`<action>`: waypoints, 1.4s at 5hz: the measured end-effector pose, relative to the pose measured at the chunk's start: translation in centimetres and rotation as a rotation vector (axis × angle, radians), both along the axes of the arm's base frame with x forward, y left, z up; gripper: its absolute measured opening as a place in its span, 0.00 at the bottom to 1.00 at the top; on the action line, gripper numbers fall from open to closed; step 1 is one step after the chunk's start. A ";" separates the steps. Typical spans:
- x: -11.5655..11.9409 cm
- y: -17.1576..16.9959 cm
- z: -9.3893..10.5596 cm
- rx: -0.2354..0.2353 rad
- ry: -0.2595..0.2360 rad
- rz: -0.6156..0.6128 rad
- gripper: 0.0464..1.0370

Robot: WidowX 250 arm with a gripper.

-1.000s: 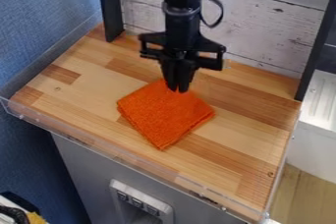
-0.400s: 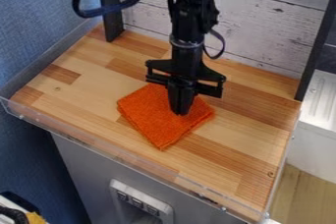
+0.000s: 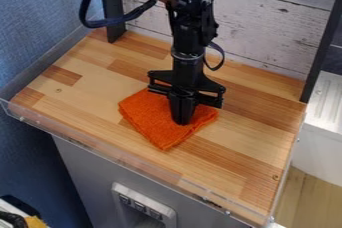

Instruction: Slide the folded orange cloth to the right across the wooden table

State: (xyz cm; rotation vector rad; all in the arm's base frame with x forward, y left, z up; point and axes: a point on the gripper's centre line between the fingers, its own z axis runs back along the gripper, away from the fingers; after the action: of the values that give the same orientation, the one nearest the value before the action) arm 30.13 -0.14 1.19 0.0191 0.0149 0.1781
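- Gripper (image 3: 180, 121): located just right of the frame's centre, pointing down, with its tips at the upper face of the orange cloth (image 3: 155, 130).
- Jaws: together, side by side, with little or no gap visible. Whether a fold of cloth is pinched between them cannot be told.
- Cloth: lies in the middle of the frame, turned so that one corner points toward the bottom edge. It extends to the left, to the right and below the tips; the gripper covers part of its upper area.
- Arm (image 3: 190, 37): enters at the top edge, left of the frame's midline, and descends to the gripper. A dark cable (image 3: 90, 18) loops out at the upper left.
- Wooden counter (image 3: 240, 149): supports the cloth and spans the middle of the frame.
- Black posts: one at the upper left (image 3: 111, 7), one at the upper right (image 3: 322, 42).
- White plank wall (image 3: 270, 34): stands between the posts.
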 end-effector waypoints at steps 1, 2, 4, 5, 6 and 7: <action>0.3 -0.1 -0.2 -0.014 0.007 -0.011 0.01; 1.5 -0.3 -0.2 -0.026 -0.009 -0.019 0.01; 3.4 -2.5 -0.2 -0.033 -0.026 -0.085 0.01; 3.8 -3.3 -0.2 -0.033 -0.023 -0.107 0.01; 4.0 -4.0 -0.3 -0.030 -0.026 -0.130 0.01; 4.0 -4.2 -0.3 -0.029 -0.027 -0.140 0.01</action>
State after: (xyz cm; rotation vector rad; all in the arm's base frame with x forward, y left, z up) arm 34.13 -4.31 0.94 -0.0112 -0.0108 0.0382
